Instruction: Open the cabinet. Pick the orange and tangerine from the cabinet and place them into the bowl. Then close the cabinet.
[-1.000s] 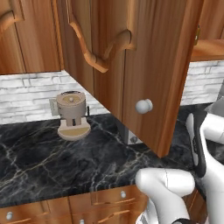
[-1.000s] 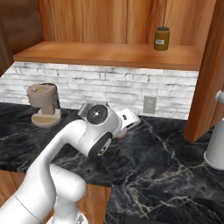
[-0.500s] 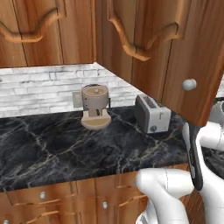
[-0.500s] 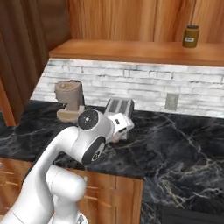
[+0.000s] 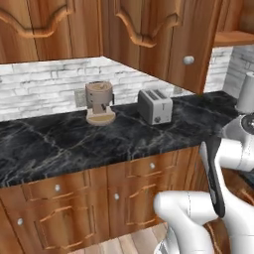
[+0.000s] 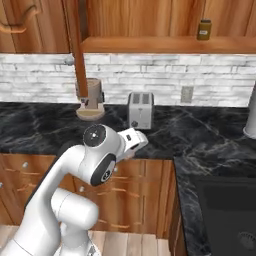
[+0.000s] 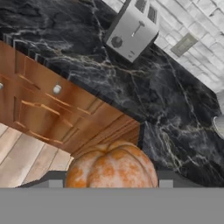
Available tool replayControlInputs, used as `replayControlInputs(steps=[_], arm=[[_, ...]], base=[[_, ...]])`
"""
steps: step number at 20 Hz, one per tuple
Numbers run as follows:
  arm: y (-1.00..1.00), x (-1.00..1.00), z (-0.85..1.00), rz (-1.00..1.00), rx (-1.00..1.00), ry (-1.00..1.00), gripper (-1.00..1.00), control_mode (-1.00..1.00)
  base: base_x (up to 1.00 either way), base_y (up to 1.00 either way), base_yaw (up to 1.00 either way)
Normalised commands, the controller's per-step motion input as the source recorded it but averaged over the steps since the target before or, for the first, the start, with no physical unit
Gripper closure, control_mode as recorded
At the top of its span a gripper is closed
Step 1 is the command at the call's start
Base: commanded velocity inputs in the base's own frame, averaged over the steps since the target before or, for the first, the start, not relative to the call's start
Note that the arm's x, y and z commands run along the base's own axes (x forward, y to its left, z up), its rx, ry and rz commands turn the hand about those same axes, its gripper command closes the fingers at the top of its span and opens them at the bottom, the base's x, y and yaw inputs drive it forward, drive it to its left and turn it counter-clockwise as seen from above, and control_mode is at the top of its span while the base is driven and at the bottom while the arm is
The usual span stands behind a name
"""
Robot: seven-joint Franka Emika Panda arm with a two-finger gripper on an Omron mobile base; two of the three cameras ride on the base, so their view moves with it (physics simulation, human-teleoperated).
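My claw (image 7: 112,186) is clamped on an orange fruit (image 7: 111,166). It hangs off the black counter (image 7: 131,83), toaster (image 7: 131,29) beyond. Cabinet (image 5: 191,42) door stands open.

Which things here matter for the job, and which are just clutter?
Job:
cabinet door, standing open
fruit, orange-coloured, close to the hand camera

Clutter:
toaster
coffee machine
jar on the shelf
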Motion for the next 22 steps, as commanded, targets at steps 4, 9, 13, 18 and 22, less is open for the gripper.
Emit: replayControlInputs(steps=[4,9,13,18,22], arm=[[0.0,0.0,0.0,0.0,0.0,0.0,1.0,1.0],[0.0,0.0,0.0,0.0,0.0,0.0,1.0,1.0],[0.0,0.0,0.0,0.0,0.0,0.0,1.0,1.0],[0.0,0.0,0.0,0.0,0.0,0.0,1.0,1.0],[0.0,0.0,0.0,0.0,0.0,0.0,1.0,1.0]], base=[[-0.48,0.04,-0.71],[-0.43,0.21,-0.78],[-0.41,0.21,-0.81],[-0.37,0.03,-0.8],[-0.39,-0.02,-0.72]])
